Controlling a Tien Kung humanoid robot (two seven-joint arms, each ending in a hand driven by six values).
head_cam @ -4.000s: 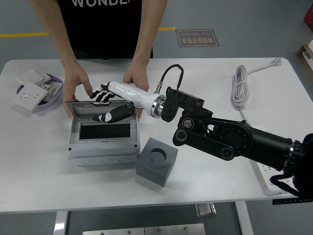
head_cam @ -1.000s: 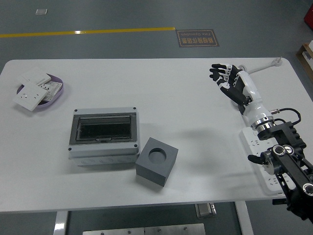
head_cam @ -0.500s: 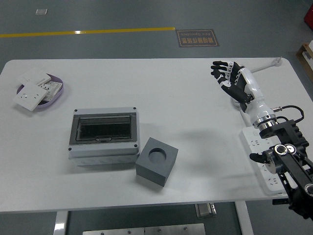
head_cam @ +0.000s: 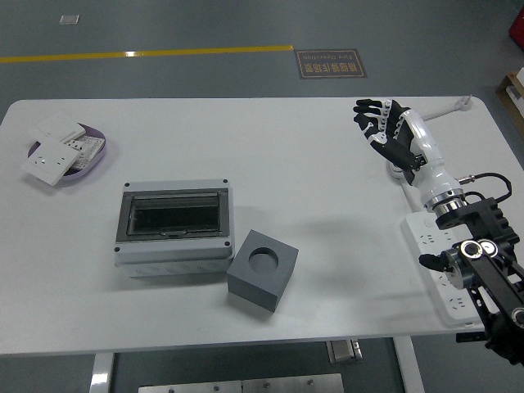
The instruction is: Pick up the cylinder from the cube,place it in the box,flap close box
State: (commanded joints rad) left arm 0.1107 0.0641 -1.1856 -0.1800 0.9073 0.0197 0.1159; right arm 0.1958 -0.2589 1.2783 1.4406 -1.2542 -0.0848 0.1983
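Note:
The grey box (head_cam: 173, 228) sits left of centre with its dark see-through flap down over the top. Against its front right corner stands the dark grey cube (head_cam: 263, 271), whose round socket holds nothing. No cylinder shows anywhere; whether it lies under the flap I cannot tell. My right hand (head_cam: 381, 126) hovers over the table's far right, fingers spread, holding nothing, well away from box and cube. The left arm is out of view.
A purple bowl (head_cam: 94, 161) with white switch plates sits at the far left. A white power strip (head_cam: 438, 266) lies along the right edge beneath my forearm, and a coiled white cable (head_cam: 438, 112) lies behind the hand.
The person at the far side has gone and the box flap is now down. My right arm withdrew from the box to the far right, drifting slightly further right over the last second.

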